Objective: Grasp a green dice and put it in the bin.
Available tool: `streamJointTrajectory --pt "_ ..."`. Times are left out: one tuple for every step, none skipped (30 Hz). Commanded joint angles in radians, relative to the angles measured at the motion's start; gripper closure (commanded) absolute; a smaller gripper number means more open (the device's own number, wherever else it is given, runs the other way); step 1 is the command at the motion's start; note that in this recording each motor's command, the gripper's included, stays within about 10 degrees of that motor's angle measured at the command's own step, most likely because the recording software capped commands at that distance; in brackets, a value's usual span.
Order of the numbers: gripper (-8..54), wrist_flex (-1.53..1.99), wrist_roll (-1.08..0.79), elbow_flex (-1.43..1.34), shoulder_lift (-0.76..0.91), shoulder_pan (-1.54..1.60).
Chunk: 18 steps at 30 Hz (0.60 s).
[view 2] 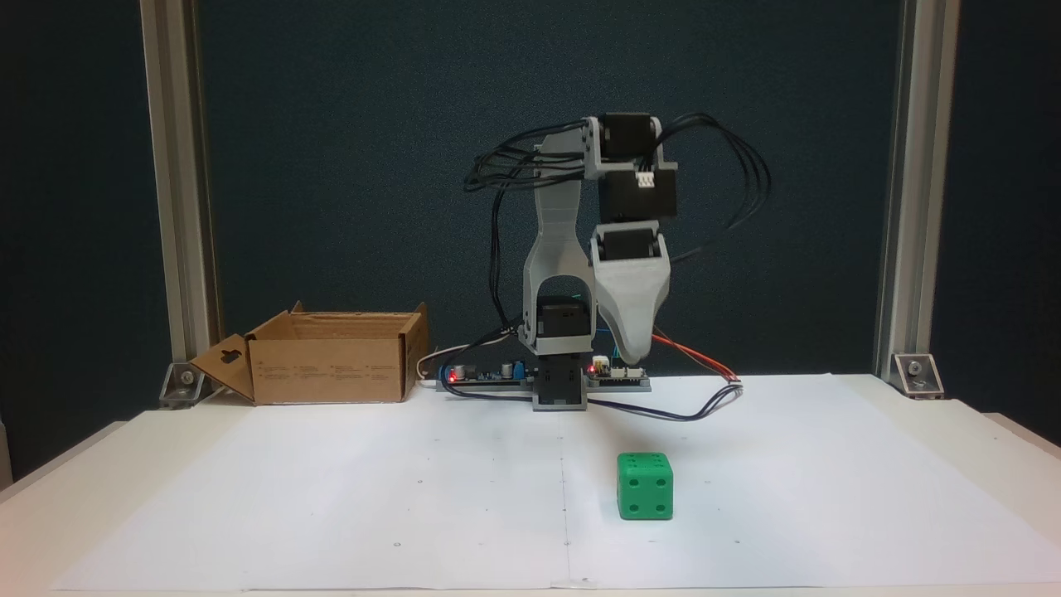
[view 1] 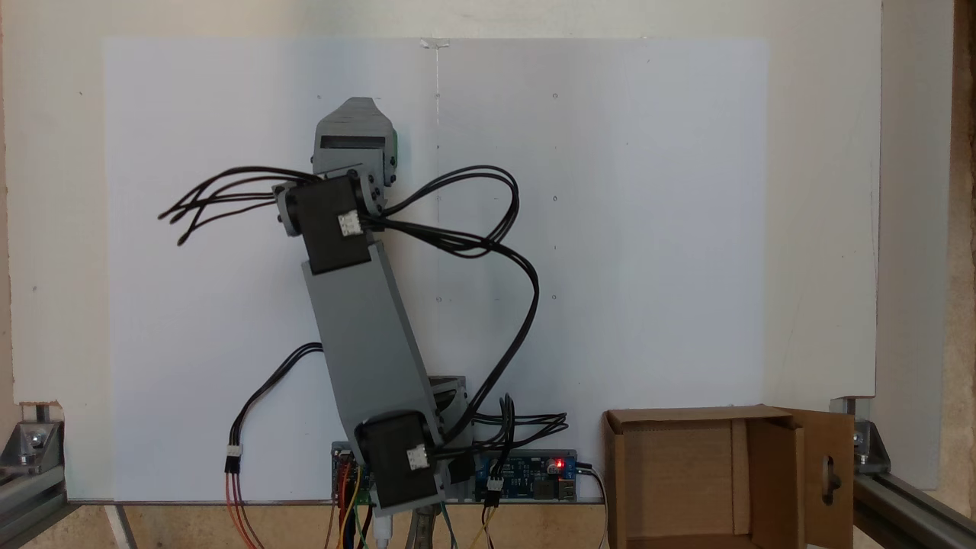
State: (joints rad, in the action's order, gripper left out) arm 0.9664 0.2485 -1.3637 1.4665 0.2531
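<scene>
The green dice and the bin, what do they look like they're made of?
The green dice looks like smooth moulded plastic: even bright colour, rounded corners, sunken pips. The bin looks like matte brown corrugated cardboard, with folded flaps and a keyhole cut-out.

A hobby robotics lab bench: aluminium frame posts [view 2: 176, 182] bolted at the corners, white paper sheets [view 2: 414, 497] taped over the table, and bare circuit boards [view 1: 526, 474] with loose wires.

Green dice [view 2: 644, 486] resting flat on white paper near the front edge, four pips facing forward; open brown cardboard bin [view 2: 330, 367] standing well apart, back left, keyhole flap splayed outward.
</scene>
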Motion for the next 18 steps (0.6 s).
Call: streamJointTrajectory --pt "1.7 -0.006 0.058 0.077 0.005 0.011" --pt "1.7 -0.006 0.061 0.083 -0.002 0.011" --pt "1.7 -0.006 0.064 0.094 -0.009 0.011" --pt "1.7 -0.006 0.069 0.100 -0.014 0.011" --pt "1.7 -0.005 0.075 0.106 -0.014 0.009" --pt "1.7 -0.003 0.081 0.109 -0.014 0.005" --pt "1.7 -0.002 0.087 0.114 -0.014 0.000" --pt "1.7 0.000 0.091 0.118 -0.014 -0.003" --pt "1.7 0.000 0.095 0.121 -0.014 -0.006" --pt "1.7 0.003 0.103 0.127 -0.014 -0.008" --pt "1.6 0.014 0.104 0.140 -0.014 -0.009" --pt "1.6 0.029 0.106 0.153 -0.014 -0.009" --pt "1.6 0.041 0.109 0.166 -0.014 -0.011" --pt "1.6 0.044 0.109 0.172 -0.015 -0.011" --pt "1.6 0.044 0.110 0.173 -0.018 -0.012" --pt "1.6 0.044 0.110 0.173 -0.023 -0.012" --pt "1.6 0.044 0.110 0.173 -0.032 -0.012" --pt "1.6 0.044 0.110 0.173 -0.043 -0.012"
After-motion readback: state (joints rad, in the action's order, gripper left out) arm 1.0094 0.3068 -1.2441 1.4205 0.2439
